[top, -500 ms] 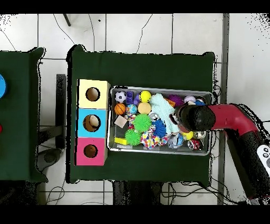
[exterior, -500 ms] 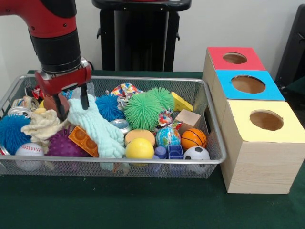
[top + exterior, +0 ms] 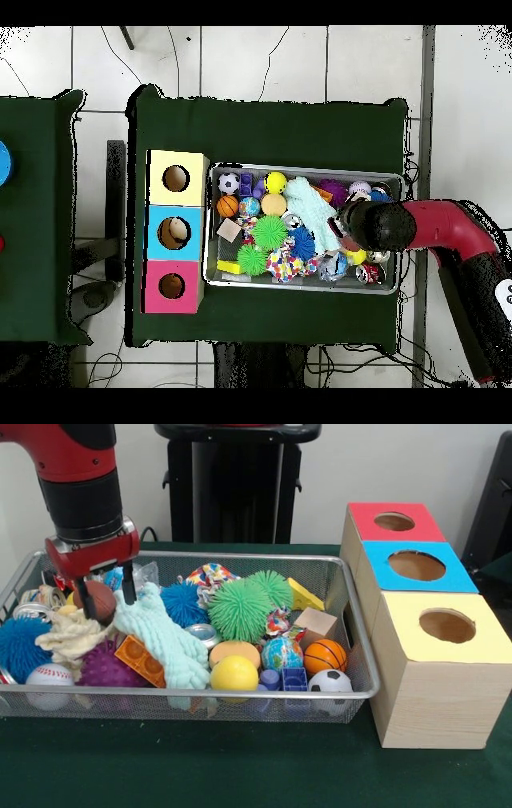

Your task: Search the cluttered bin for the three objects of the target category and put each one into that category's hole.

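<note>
The wire-mesh bin [image 3: 240,557] is full of toys. My gripper [image 3: 106,598] hangs over its far left part, fingers apart, astride a reddish-brown round thing [image 3: 101,600]; I cannot tell whether they touch it. A long mint-green fuzzy plush [image 3: 164,638] lies right beside it, and a cream plush [image 3: 72,635] lies below it. No orange-tan animal with a pale face shows. The red-topped box's hole [image 3: 394,522] is at the far right. In the overhead view the arm's wrist [image 3: 368,224] covers the gripper over the bin [image 3: 305,168]; the red box's hole [image 3: 172,286] is to the left.
Green spiky balls [image 3: 240,610], blue spiky balls [image 3: 18,646], a yellow ball [image 3: 234,673], a basketball [image 3: 325,656], a soccer ball [image 3: 330,682], a baseball [image 3: 48,676], an orange brick [image 3: 140,660] and a wooden block [image 3: 317,622] fill the bin. Blue-topped [image 3: 417,566] and yellow-topped [image 3: 447,626] boxes stand nearer.
The gripper has moved slightly left; the reddish-brown round thing, which was left of the fingers, now sits between them.
</note>
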`<action>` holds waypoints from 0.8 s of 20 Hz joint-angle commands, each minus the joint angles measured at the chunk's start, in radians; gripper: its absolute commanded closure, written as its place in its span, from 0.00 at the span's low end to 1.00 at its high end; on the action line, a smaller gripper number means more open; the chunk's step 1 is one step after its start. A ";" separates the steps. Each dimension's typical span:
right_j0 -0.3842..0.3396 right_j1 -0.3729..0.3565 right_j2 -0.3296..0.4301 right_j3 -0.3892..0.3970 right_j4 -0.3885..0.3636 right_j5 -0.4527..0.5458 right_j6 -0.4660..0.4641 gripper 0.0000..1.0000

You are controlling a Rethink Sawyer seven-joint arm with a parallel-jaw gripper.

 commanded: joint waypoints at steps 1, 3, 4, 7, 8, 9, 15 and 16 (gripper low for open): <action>-0.043 0.051 -0.058 0.085 -0.077 0.004 -0.234 0.00; -0.052 0.033 -0.063 0.111 -0.068 0.029 -0.228 0.00; -0.055 0.024 -0.066 0.119 -0.066 0.036 -0.223 0.00; -0.068 -0.013 -0.082 0.140 -0.068 0.080 -0.236 0.00; -0.074 -0.018 -0.080 0.145 -0.071 0.092 -0.261 0.00; -0.080 -0.024 -0.078 0.151 -0.075 0.103 -0.286 0.00; -0.088 -0.026 -0.095 0.163 -0.094 0.104 -0.280 0.00; -0.088 -0.022 -0.093 0.162 -0.103 0.095 -0.284 0.00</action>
